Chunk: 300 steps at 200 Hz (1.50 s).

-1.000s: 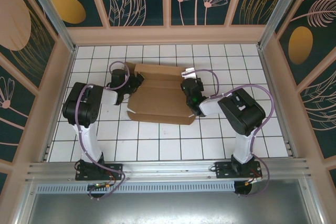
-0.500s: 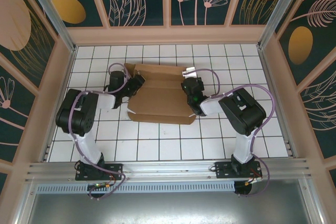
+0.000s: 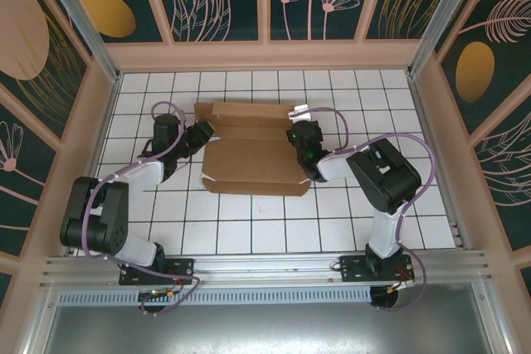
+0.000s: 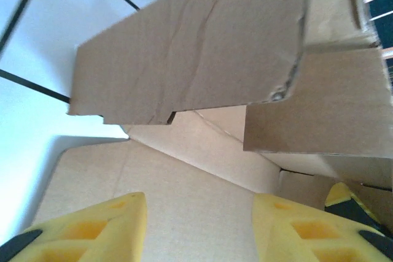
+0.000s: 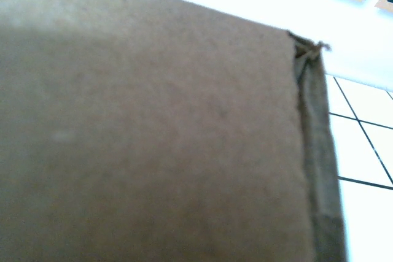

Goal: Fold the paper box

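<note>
1. Nearest me, low in the overhead view, the white-tiled table (image 3: 249,221) is lying bare between my arm bases and the near edge of the paper box (image 3: 253,159).
2. Left of centre, my left tool (image 3: 202,133) is hovering at the box's left end. In its wrist view the yellow fingers (image 4: 110,225) are standing apart at the bottom of the frame with nothing clamped between them, and a flat panel is lying beyond them.
3. Right of centre, my right tool (image 3: 300,143) is sitting at the box's right end with its fingers together. I cannot tell whether a layer of cardboard is pinched in them.
4. I judge that I am working on the end flaps, with the right side steadying the sheet while the left lines up. The next move is calling for the left tool to close on the raised flap and swing it inward along its crease without dragging the sheet.
5. The box is lying mid-table, plain brown and only partly folded: a broad flat middle panel, a narrow strip along the lower edge, and walls rising along the upper edge.
6. Farther in, a creased flap (image 4: 202,59) is tilting across the upper half of the left wrist view, one corner frayed. The right wrist view is showing a plain flap face (image 5: 153,139) with a ragged corner at the upper right.
</note>
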### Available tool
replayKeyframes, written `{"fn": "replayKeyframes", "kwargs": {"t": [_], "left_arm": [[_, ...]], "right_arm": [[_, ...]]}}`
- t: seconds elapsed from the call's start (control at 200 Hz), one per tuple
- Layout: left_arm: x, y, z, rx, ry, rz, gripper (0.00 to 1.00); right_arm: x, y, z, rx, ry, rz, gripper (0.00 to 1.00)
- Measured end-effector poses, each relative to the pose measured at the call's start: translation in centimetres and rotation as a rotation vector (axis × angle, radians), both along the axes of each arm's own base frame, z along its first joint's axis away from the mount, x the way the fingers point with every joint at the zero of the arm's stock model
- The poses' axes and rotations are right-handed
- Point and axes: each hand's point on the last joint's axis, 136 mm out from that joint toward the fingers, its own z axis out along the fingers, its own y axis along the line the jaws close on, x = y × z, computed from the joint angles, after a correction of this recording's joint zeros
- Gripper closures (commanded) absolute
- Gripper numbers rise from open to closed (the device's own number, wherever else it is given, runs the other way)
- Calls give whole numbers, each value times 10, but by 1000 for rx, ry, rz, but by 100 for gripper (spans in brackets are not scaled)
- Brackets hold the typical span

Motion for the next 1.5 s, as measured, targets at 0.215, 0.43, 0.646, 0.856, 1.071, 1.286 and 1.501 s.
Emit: {"fn": "replayKeyframes", "kwargs": {"t": [0.215,0.43,0.646,0.856,1.071,1.286,1.501], "left_arm": [[6,13,-21,58,43,22,92],[15,10,-41,62,95,12,100],[-4,14,-6,49,-41,15,100],[-3,49,55,154,-198,114,100],[31,109,39,294,-113,257,100],[41,123,16,445,-103,219,100],[62,104,-7,474,-105,47,92]], "right_arm": [[0,0,0,1,0,1,100],[0,0,0,1,4,5,100],[0,0,0,2,5,8,100],[4,2,0,1,25,44,100],[23,10,5,17,135,96,100],[20,19,-3,28,238,145,100],[23,14,-3,50,265,142,100]]}}
